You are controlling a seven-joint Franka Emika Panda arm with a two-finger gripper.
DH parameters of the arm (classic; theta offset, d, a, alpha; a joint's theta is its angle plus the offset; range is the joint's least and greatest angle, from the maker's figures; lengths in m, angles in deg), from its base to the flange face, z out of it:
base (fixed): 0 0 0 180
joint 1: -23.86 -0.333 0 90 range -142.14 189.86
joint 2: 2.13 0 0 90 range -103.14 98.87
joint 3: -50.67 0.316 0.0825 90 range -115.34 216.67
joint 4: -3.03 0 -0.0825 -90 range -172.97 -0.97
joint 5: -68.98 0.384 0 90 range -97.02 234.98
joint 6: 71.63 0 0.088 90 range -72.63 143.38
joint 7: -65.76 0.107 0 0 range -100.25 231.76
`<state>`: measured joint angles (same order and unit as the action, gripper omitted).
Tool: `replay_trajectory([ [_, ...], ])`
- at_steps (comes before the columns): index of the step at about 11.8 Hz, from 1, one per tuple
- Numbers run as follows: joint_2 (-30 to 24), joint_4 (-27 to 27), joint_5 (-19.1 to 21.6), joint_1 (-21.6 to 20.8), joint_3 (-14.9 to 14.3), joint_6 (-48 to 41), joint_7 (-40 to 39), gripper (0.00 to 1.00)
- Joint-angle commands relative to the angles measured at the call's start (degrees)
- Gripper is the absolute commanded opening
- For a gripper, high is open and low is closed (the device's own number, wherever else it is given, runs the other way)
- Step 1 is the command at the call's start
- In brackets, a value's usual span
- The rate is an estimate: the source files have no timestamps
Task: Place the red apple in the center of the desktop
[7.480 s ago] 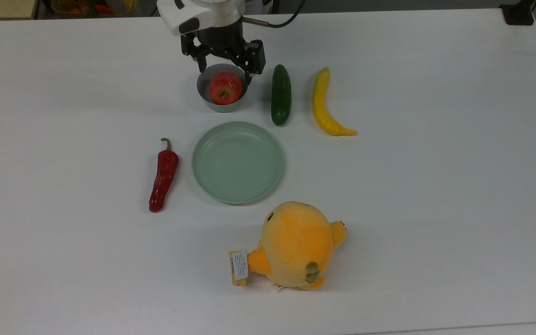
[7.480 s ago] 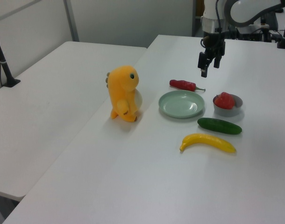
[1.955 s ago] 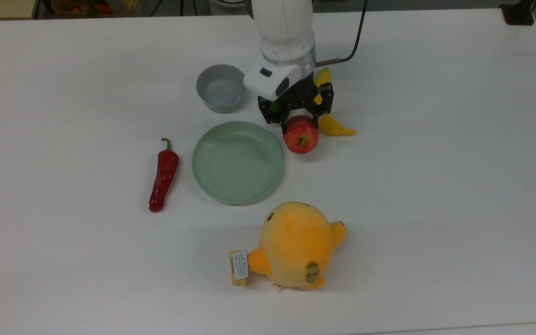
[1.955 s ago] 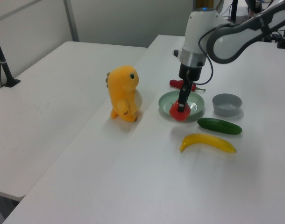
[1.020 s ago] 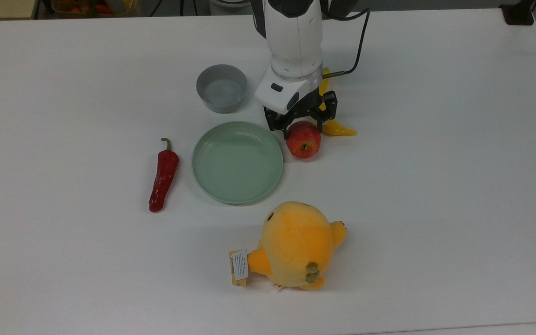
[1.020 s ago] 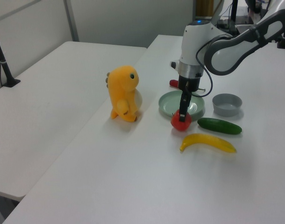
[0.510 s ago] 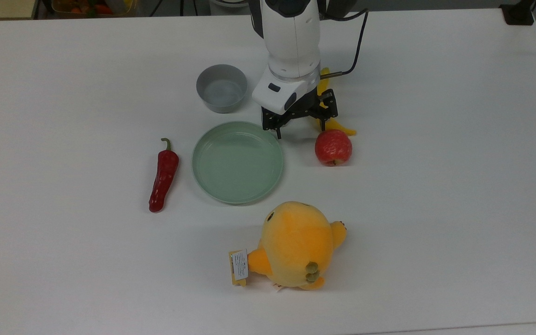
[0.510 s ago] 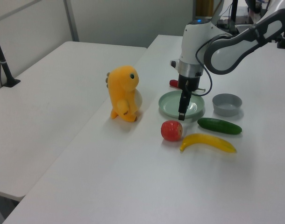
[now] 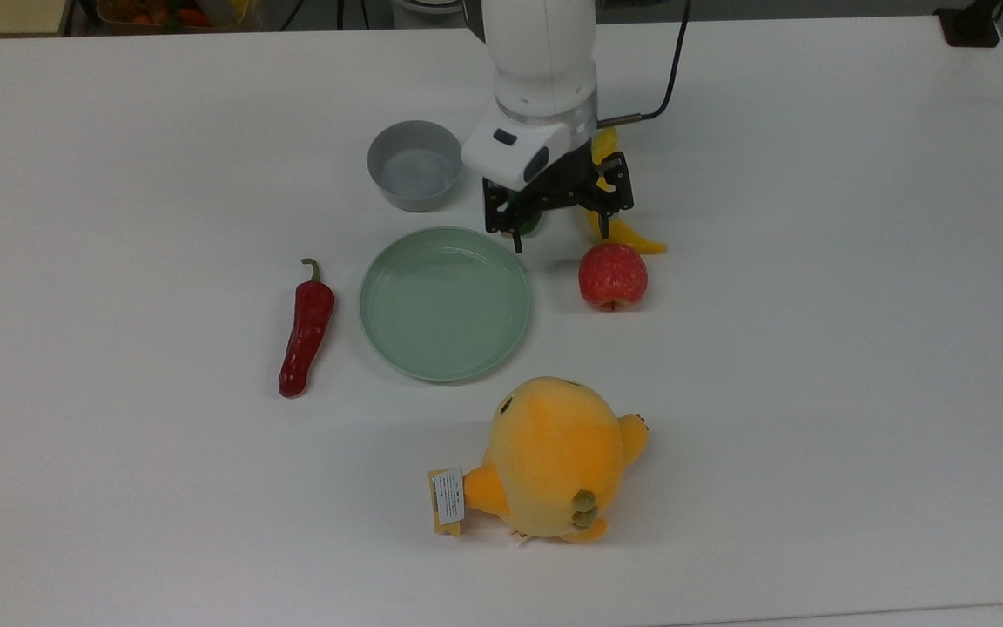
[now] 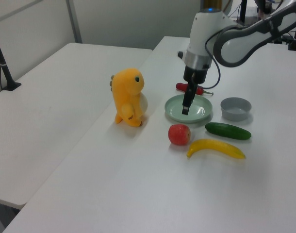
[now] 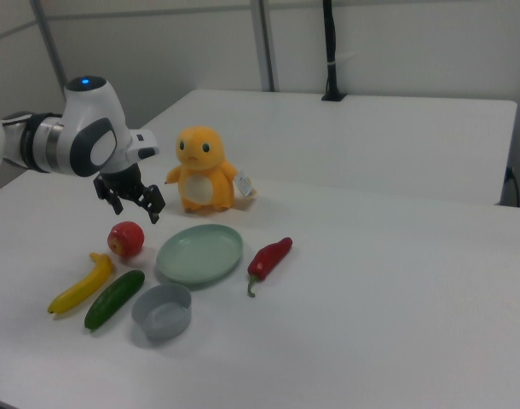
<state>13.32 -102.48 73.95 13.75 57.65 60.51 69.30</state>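
The red apple (image 9: 612, 275) lies free on the bench (image 9: 815, 348) at the green plate's (image 9: 444, 302) three o'clock, below the wide-spread, empty end effector (image 9: 558, 212), and being round, it may roll off-centre.

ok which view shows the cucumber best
The left view: the cucumber lies fully exposed beside the banana. The right view also shows it whole; in the top view the gripper covers nearly all of it.

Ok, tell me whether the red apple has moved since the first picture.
Yes. The red apple has left the grey bowl and now sits on the desktop, at the top view's right of the green plate.
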Motion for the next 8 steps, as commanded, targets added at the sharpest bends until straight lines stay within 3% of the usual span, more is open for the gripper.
replay_trajectory([
  [1,-4.4,-0.6,-0.8,1.1,0.1,-3.4,4.5,1.0],
  [4,-10.6,-0.8,-0.8,2.8,-0.7,-12.2,7.3,1.0],
  [8,-16.5,-3.4,-0.7,5.6,-3.0,-13.8,7.7,1.0],
])
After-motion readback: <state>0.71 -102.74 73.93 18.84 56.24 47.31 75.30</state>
